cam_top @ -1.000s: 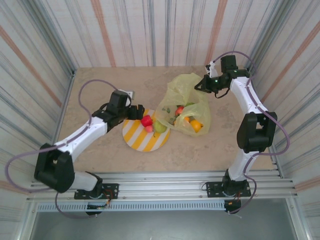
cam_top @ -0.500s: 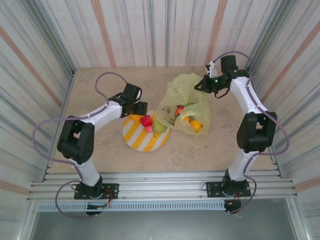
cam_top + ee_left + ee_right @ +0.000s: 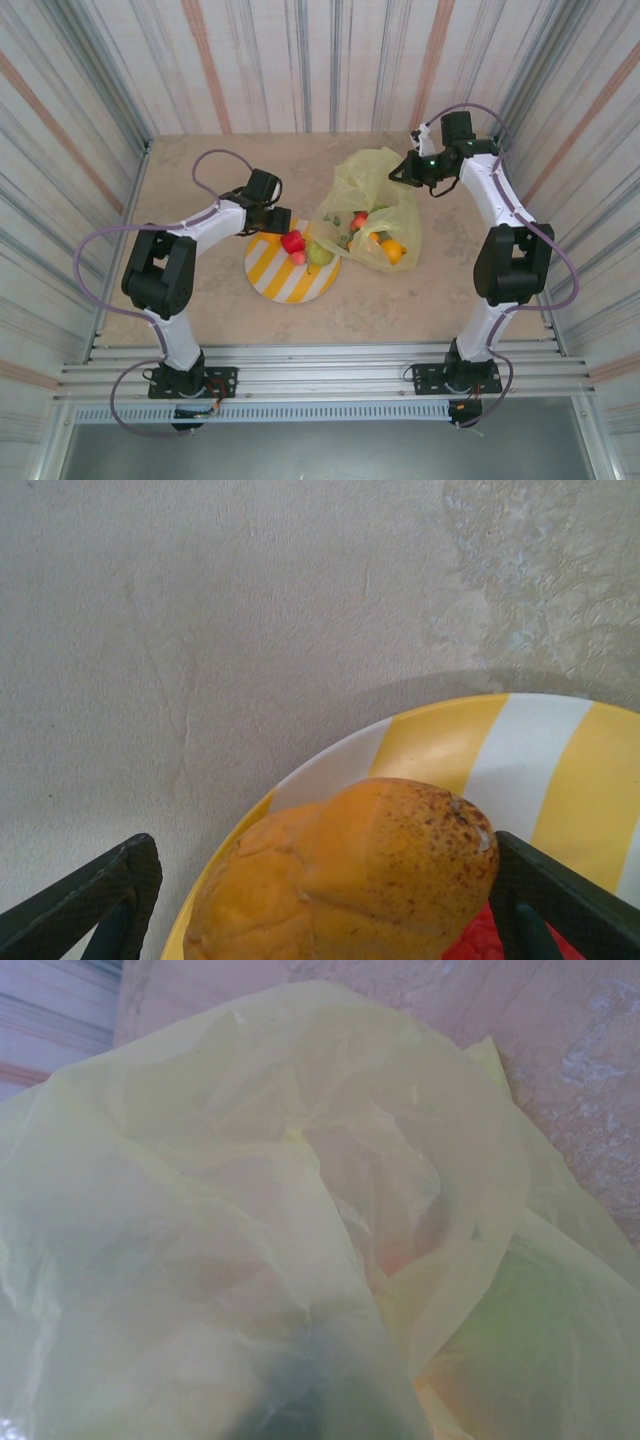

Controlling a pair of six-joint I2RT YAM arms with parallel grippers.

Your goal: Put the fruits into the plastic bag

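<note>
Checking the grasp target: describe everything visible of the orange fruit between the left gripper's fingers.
The orange fruit is a yellow-orange, plastic-looking toy, lumpy like a mango, with brown speckles at its right end. It rests at the edge of the striped plate, a red fruit against its lower right. The left gripper is open, one finger on either side; contact is unclear.

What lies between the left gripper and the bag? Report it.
In the top view, a red fruit and a green fruit on the striped plate lie between the left gripper and the bag.
</note>
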